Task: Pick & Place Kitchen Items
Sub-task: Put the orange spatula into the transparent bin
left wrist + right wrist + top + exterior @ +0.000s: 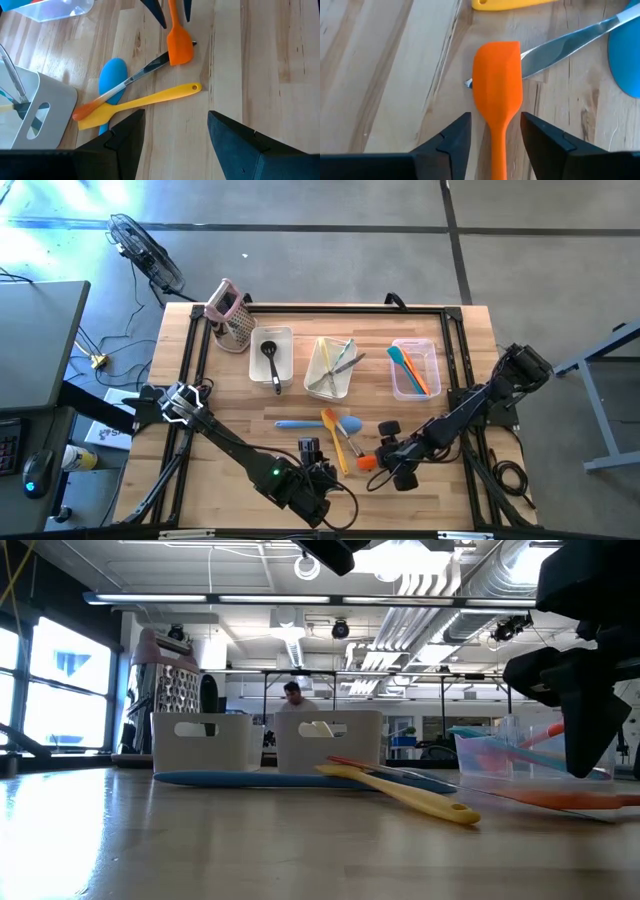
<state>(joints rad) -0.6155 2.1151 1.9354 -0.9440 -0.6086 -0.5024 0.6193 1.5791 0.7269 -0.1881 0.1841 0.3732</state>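
**Right gripper astride the handle of the orange spatula, front centre of the table**

The right gripper (491, 137) stood low over the table with its two fingers parted, one on each side of the handle of the orange spatula (496, 82). A narrow gap showed between each finger and the handle, so the jaws were released rather than clenched on it. The spatula lay flat on the wood, its long axis running straight away from the gripper and its blade at the far end. That blade lay across the tip of a small knife (570, 42). The fingers were therefore set across the handle, and closing them should be enough to take it, though the knife might be disturbed on lifting.

The left gripper (175, 132) hovered at the table's near edge, its fingers partly open and holding nothing. The loose utensils lay ahead of it, but the right arm was plainly the nearer to the orange spatula.

Four utensils lay loose on the table: one orange spatula, one knife, one yellow spatula (333, 438) and one blue spatula (318, 423), the last three crossing one another. Three bins stood in a row behind them. The left bin (284, 335) held one black ladle (272, 360), the middle bin (321, 385) held metal pieces too tangled to count, and the right bin (402, 391) held at least one teal and one orange utensil. One box grater (232, 317) stood at the far left corner.
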